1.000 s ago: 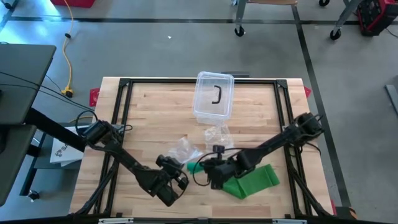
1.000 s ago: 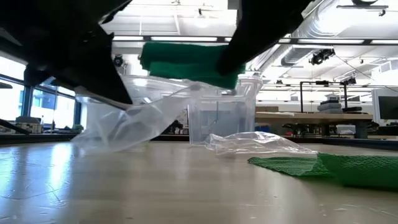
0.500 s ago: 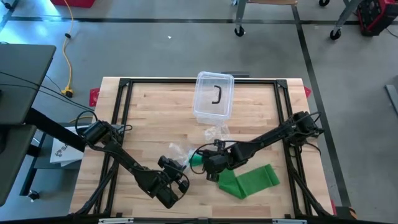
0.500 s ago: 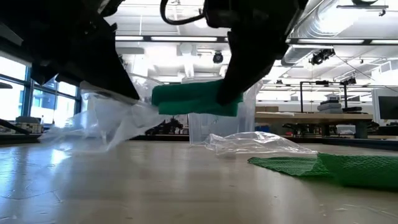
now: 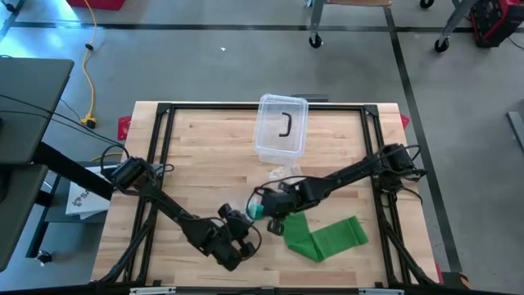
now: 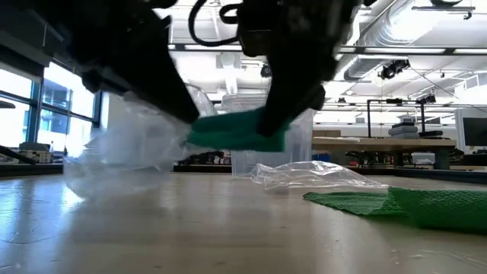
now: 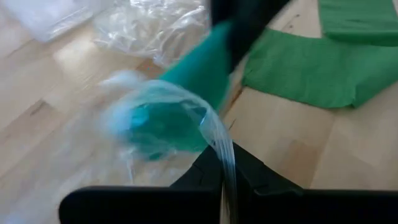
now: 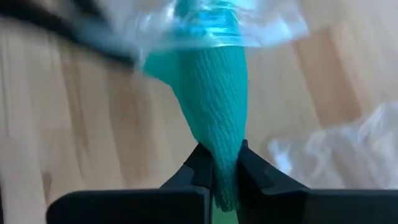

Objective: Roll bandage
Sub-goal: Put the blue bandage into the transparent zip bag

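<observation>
In the high view the two dark arms meet at the lower middle of the frame, over the wooden table (image 5: 196, 156). The right gripper (image 5: 268, 211) reaches in from the right side, and its fingers are pinched tight on a rolled green bandage (image 5: 256, 211). In the right wrist view that roll (image 8: 214, 118) rises from between the two closed fingertips and its far end goes into a clear plastic bag (image 8: 230, 28).

The left gripper (image 5: 237, 232) sits just below and to the left of the roll in the high view. Its fingers are closed on an edge of the clear plastic bag (image 7: 217, 143), which runs down between the fingertips in the left wrist view — the green roll (image 7: 193, 93) shows through the film just beyond. From the low view the roll (image 6: 236, 131) hangs above the table surface at centre frame, held level, with the bag (image 6: 129, 152) billowing to its left; both dark grippers loom over it from the top of the frame.

A loose strip of green bandage (image 5: 327, 238) lies flat on the wood at the lower right of the high view, just beside the right gripper. In the low view it (image 6: 396, 204) rests on the table at the right edge.

A second crumpled clear bag (image 5: 282, 174) lies near the middle of the table — in the low view it (image 6: 312, 175) sits on the surface right of centre. Above it in the high view, at the top middle of the table, stands a clear plastic box (image 5: 282, 127) with a dark handle on its lid.
</observation>
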You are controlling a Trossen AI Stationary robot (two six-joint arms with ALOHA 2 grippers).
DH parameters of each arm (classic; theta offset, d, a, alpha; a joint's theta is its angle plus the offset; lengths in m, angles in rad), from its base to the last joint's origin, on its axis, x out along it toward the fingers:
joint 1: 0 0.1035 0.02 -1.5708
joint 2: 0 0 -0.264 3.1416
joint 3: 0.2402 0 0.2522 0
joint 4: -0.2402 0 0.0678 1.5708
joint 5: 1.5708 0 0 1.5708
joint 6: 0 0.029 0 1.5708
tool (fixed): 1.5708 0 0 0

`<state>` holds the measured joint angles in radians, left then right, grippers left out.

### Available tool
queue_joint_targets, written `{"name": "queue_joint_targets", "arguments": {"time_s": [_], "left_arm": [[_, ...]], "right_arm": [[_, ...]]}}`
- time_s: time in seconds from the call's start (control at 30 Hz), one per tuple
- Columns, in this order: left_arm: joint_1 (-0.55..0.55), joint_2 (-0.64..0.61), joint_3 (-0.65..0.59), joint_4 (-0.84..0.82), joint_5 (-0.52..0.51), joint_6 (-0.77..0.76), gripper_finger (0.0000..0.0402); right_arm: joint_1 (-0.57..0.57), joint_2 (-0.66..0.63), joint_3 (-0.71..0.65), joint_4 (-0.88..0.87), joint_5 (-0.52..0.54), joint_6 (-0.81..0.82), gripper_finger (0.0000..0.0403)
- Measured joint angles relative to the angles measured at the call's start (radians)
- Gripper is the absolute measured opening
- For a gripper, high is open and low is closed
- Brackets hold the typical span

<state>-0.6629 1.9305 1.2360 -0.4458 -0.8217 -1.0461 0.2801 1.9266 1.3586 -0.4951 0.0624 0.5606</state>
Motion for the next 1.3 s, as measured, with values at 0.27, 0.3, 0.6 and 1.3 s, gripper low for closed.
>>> {"name": "queue_joint_targets", "arguments": {"time_s": [0.27,0.3,0.6,1.3], "left_arm": [[0.040,-0.002,0.047,-0.058,0.091,0.008,0.0000],[0.045,-0.002,0.049,-0.071,0.099,-0.003,0.0000],[0.042,0.000,0.136,-0.175,0.147,0.073,0.0000],[-0.018,-0.010,0.225,-0.398,0.286,0.253,0.0000]], "right_arm": [[-0.021,0.000,0.000,0.182,-0.085,-0.071,0.0016],[-0.021,0.000,0.000,0.192,-0.092,-0.079,0.0016],[-0.027,0.040,0.000,0.257,-0.113,-0.090,0.0016],[-0.018,0.167,0.000,0.651,-0.151,-0.085,0.0059]]}}
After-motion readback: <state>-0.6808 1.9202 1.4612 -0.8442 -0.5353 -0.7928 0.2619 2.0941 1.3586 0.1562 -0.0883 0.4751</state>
